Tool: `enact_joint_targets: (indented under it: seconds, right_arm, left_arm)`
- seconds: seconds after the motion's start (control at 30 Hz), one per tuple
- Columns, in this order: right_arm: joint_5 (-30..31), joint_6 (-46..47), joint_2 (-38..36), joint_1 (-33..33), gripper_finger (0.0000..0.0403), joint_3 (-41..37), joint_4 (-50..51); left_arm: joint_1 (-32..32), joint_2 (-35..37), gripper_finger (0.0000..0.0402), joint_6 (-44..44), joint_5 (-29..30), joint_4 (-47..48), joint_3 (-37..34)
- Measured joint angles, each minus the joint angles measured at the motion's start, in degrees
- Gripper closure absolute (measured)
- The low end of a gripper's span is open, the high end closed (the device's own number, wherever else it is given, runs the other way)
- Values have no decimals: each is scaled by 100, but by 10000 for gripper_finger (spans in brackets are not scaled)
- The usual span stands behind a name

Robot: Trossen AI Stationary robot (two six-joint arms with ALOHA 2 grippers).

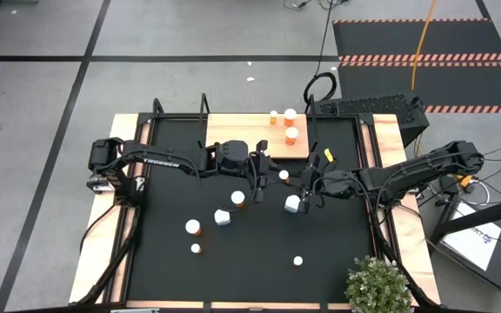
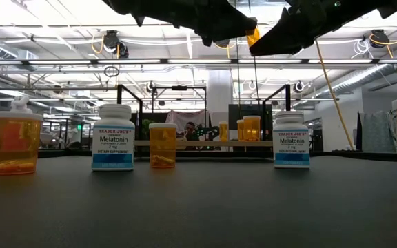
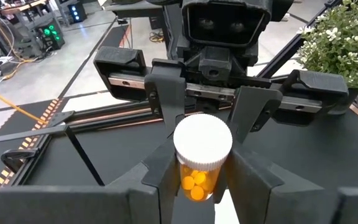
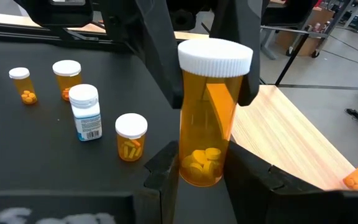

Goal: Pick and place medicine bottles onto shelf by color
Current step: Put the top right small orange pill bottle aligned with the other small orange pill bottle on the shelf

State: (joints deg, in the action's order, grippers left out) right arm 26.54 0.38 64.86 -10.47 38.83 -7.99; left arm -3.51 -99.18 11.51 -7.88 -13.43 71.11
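Observation:
An orange bottle with a white cap (image 1: 283, 176) is up in the air over the middle of the table, between my two grippers. My left gripper (image 1: 272, 173) comes from the left and my right gripper (image 1: 297, 179) from the right, and both are shut on it. The shelf (image 1: 242, 139) lies at the far edge and three orange bottles (image 1: 291, 135) stand on it. Other orange bottles (image 1: 194, 227) and white bottles (image 1: 292, 204) stand on the black mat; the low view shows them (image 2: 113, 136) upright on their bases. My left gripper pinches the orange bottle's upper body (image 4: 188, 87), just under the cap, between its two fingers (image 4: 160, 56). It comes in about level from the table's left. The bottle stands upright and clear of the table. My right gripper pinches the same bottle's lower body (image 4: 194, 168), near the base where the pills lie, between its two fingers (image 4: 166, 168). It reaches in roughly level from the table's right, below the left gripper's fingers.
A potted plant (image 1: 377, 283) stands at the near right corner. Black uprights (image 1: 204, 109) rise at the shelf's ends. Loose bottles (image 1: 237, 198) stand right under and beside the grippers; the near half of the mat (image 1: 250, 269) holds only a few bottles.

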Motion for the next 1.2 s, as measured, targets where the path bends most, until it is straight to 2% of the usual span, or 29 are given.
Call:
enact_joint_targets:
  seconds: [0.5, 0.77, 0.9, 1.0, 1.2]
  right_arm:
    - [1, 0, -2, 0, 293, 0, 0]
    - [-1, -2, -4, -1, 293, 0, 7]
    - [1, -1, -4, 1, 293, 0, 5]
    - [3, -2, -4, -1, 293, 0, 7]
    - [14, -1, -4, -1, 293, 0, 3]
  left_arm:
    - [0, 8, 279, 3, -6, 1, 0]
    - [0, 26, 213, -6, -13, -72, -2]
    - [0, 26, 201, -8, -11, -70, -2]
    - [0, 26, 210, -9, -11, -68, -2]
    - [0, 26, 260, -4, -11, -63, -2]
